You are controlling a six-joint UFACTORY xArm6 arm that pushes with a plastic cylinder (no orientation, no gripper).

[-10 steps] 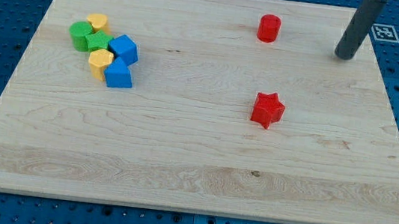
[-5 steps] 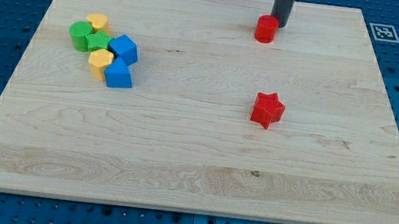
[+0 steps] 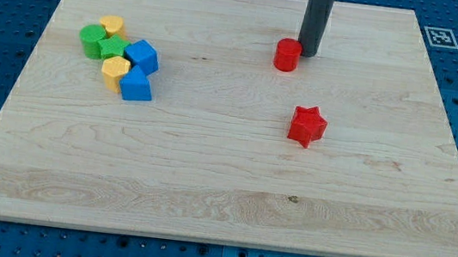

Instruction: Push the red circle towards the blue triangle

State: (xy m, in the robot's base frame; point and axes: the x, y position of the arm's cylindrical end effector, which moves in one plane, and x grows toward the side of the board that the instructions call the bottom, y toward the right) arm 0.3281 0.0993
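Observation:
The red circle [image 3: 287,55] stands on the wooden board [image 3: 222,188] in the upper middle-right. My tip [image 3: 308,52] touches its upper right side; the dark rod rises out of the view's top. The blue triangle [image 3: 136,86] lies at the lower right of a block cluster on the view's left, with a blue block [image 3: 142,55] just above it. The red circle is far to the right of that cluster.
The cluster also holds two green blocks [image 3: 93,40] [image 3: 113,48] and two yellow blocks [image 3: 113,25] [image 3: 115,70]. A red star [image 3: 307,125] lies below the red circle. A marker tag [image 3: 440,37] sits off the board's top right corner.
My tip swept from the view's upper right to the red circle and pushed it down and to the left. The other blocks have not moved.

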